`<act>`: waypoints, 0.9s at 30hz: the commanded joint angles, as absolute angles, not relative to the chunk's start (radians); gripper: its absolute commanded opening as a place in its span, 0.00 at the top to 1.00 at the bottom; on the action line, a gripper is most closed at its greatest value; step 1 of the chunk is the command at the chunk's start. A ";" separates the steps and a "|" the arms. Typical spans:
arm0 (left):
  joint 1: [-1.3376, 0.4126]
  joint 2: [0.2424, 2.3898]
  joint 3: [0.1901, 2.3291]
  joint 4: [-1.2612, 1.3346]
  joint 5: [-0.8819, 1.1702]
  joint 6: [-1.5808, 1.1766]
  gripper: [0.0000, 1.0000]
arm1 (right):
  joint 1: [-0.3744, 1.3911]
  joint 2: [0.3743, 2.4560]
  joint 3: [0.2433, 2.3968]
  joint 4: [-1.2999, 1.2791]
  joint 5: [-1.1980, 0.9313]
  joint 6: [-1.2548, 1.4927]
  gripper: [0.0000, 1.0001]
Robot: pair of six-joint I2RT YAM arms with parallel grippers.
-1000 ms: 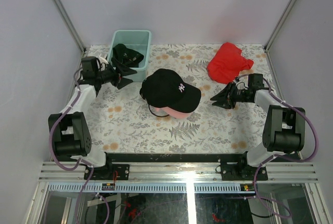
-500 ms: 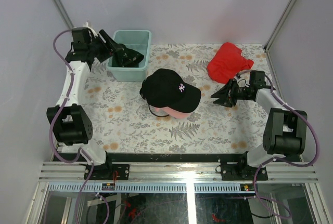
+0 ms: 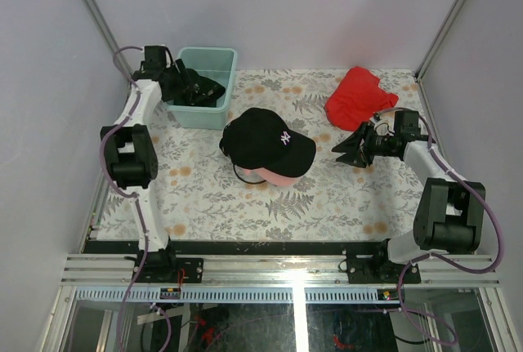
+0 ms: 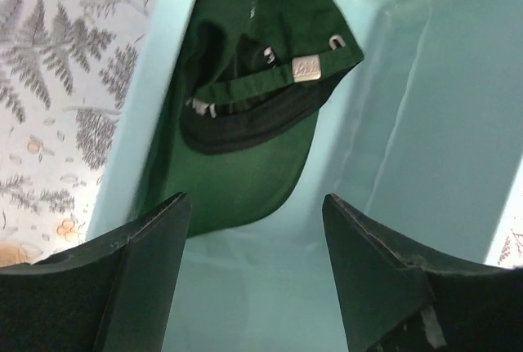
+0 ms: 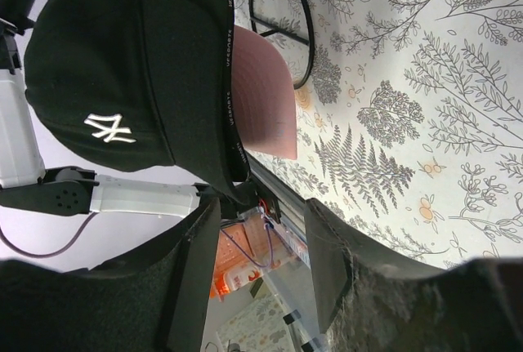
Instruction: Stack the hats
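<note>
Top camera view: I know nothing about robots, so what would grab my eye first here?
A black cap with a white logo sits mid-table on the flowery tabletop, stacked over a pink cap whose brim peeks out. At the far right lies a bright red cloth; at the far left, the left gripper hangs open over a mint-green tub holding a dark green cap.

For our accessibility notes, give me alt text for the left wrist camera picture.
A dark green cap lies in a mint-green tub, with the open left gripper hovering empty over it. Floral tablecloth shows at left.
</note>
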State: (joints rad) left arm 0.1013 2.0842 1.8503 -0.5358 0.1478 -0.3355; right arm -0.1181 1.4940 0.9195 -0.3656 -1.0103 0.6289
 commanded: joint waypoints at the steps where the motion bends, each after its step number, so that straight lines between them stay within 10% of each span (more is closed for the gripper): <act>1: 0.054 2.124 1.986 -0.513 0.047 -0.257 0.34 | -0.117 1.449 0.949 -0.396 -0.982 0.638 0.48; 27: 0.010 2.565 2.351 -0.718 -0.054 -0.286 0.14 | -0.120 1.473 0.989 -0.382 -0.900 0.702 0.46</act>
